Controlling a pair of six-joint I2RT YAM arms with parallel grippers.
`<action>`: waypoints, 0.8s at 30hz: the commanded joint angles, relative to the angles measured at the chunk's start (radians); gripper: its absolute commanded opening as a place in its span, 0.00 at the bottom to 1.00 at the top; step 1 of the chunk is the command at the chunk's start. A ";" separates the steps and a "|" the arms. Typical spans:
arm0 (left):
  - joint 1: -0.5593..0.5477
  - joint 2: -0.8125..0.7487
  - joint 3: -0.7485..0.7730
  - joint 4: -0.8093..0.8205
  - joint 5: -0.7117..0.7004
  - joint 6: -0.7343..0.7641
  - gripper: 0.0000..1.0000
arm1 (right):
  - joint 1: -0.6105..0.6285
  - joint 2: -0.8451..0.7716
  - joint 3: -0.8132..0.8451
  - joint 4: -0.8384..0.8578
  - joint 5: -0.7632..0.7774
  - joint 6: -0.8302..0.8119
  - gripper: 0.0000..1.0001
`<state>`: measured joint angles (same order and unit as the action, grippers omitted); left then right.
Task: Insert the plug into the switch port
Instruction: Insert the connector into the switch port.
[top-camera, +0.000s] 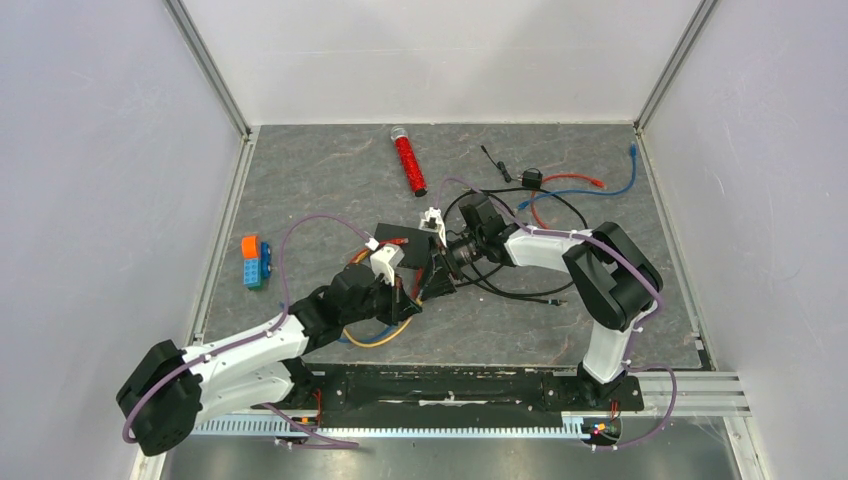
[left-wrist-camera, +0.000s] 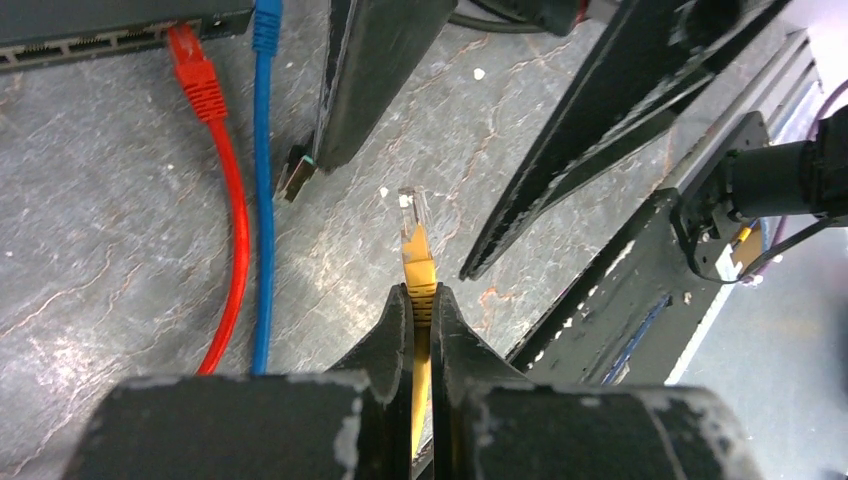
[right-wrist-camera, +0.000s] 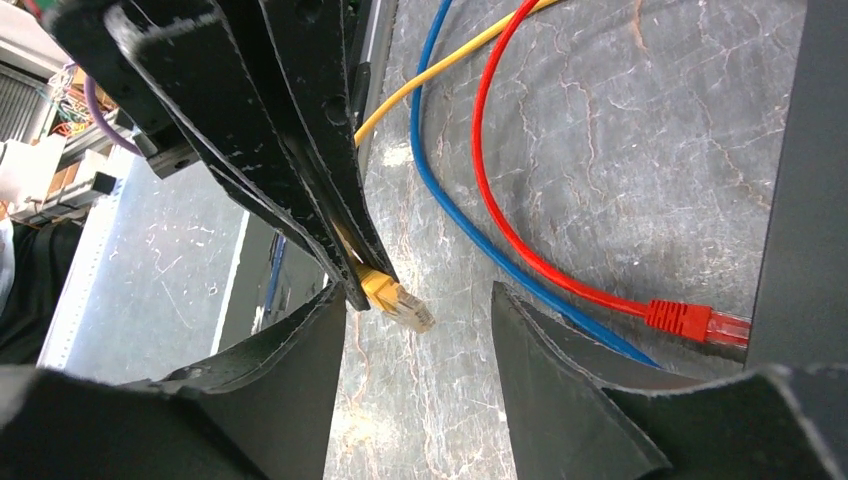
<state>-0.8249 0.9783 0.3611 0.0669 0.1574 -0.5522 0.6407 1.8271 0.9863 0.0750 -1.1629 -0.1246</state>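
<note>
Now our left tool (left-wrist-camera: 421, 300) pinches the plug (left-wrist-camera: 412, 215), to steer it toward the switch port (left-wrist-camera: 95, 42). Our right tool (right-wrist-camera: 418, 300) is spread wide.

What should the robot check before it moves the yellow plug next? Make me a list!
1. Left gripper holding the yellow plug: ok, it is shut just behind the plug's boot.
2. Plug's tip free: ok, it sticks out past the fingers.
3. Right gripper open: ok, with one finger on each side of the plug.
4. Plug aimed at the switch port: not ok. In the left wrist view the row of ports sits off to the side of where the plug points.
5. An empty port to use: ok, the sockets beside the red plug look empty.
6. Plug's clip turned the right way for the port: cannot tell.
</note>
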 joint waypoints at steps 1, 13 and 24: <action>0.001 -0.029 0.007 0.078 0.039 -0.008 0.02 | -0.001 0.007 0.035 -0.021 -0.061 -0.057 0.56; 0.001 -0.013 0.002 0.087 -0.007 0.002 0.04 | -0.001 -0.019 0.021 0.036 -0.126 -0.037 0.03; 0.001 0.072 0.161 -0.087 -0.145 0.182 0.31 | -0.058 0.162 -0.234 1.880 0.036 1.602 0.00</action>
<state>-0.8257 1.0382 0.4473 0.0395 0.1013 -0.5037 0.6025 1.8793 0.7387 0.9756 -1.1786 0.6983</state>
